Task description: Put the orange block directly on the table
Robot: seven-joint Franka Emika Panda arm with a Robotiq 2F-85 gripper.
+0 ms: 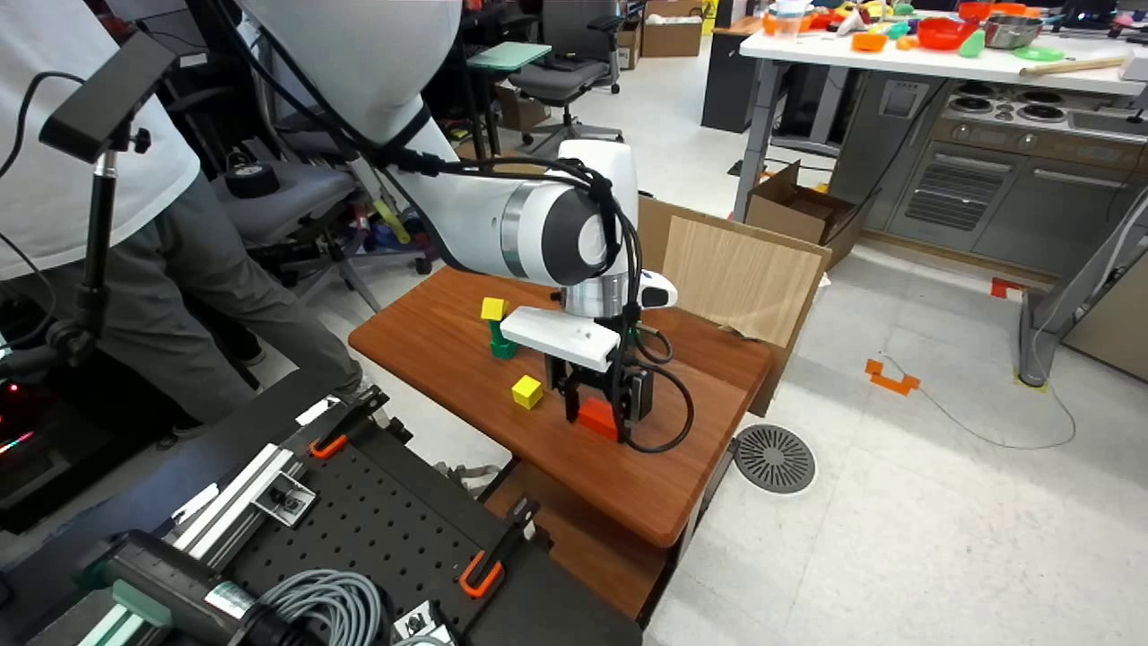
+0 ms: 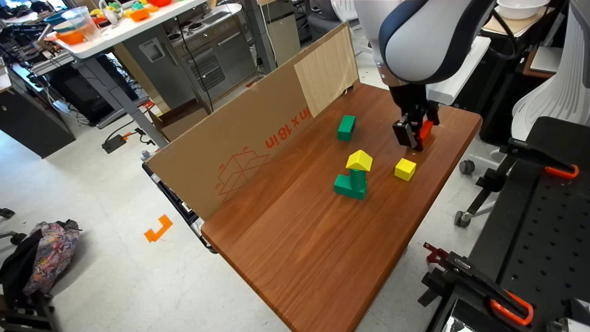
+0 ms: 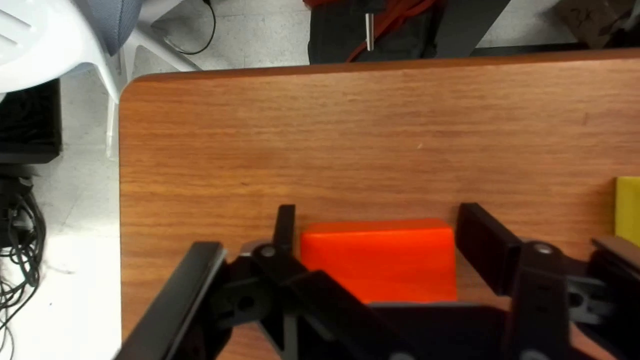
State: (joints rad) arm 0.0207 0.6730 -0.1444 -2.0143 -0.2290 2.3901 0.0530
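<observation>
The orange block [image 3: 385,260] is a flat orange-red rectangle between my fingers in the wrist view. It also shows in both exterior views, partly covered by the fingers [image 1: 596,417] [image 2: 426,131]. It appears to rest on the reddish-brown table [image 2: 286,249], near one end of it. My gripper [image 3: 378,215] is down at the table with a finger at each end of the block. A thin gap shows beside each finger in the wrist view, so it is open around the block. The block's near edge is hidden by the gripper body.
A yellow cube [image 2: 405,169] stands close beside the gripper. Farther off, a yellow triangular block [image 2: 359,160] tops a stack of green blocks [image 2: 348,186]. Another green block [image 2: 346,128] lies near the upright cardboard panel [image 2: 249,133] along the table's edge.
</observation>
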